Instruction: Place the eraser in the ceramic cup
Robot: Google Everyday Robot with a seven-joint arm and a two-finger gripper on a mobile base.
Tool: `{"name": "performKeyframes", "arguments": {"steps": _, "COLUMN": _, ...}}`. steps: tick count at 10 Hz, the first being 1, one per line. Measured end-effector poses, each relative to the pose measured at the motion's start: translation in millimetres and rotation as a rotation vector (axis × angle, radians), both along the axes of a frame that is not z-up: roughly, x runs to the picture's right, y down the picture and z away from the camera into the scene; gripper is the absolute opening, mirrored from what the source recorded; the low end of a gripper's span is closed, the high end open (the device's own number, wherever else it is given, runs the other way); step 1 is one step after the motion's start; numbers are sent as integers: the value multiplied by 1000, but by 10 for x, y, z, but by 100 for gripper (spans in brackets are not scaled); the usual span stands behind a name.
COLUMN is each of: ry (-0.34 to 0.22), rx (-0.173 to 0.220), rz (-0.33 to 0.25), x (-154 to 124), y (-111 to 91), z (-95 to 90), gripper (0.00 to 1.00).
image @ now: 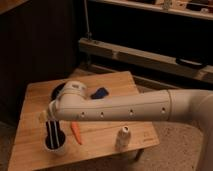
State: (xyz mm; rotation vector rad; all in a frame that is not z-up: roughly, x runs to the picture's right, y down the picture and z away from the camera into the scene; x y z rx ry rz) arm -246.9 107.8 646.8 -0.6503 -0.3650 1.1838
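The white ceramic cup [56, 146] stands near the table's front left edge. The eraser [51, 133], black with white lengthwise stripes, hangs upright with its lower end inside the cup. My gripper [50, 121] is at the end of the white arm, directly above the cup and at the eraser's upper end. The wrist hides where the gripper meets the eraser.
An orange carrot [76, 132] lies just right of the cup. A small silver can [123, 137] stands near the front right edge. A dark bowl [58, 92] and a blue object [100, 93] sit behind my arm on the wooden table [30, 100]. Dark shelving stands behind.
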Motion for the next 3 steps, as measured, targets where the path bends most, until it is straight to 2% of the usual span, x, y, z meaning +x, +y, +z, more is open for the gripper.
{"name": "performKeyframes", "arguments": {"steps": 3, "ry": -10, "rx": 9, "rz": -4, "x": -9, "y": 3, "z": -5, "gripper": 80}}
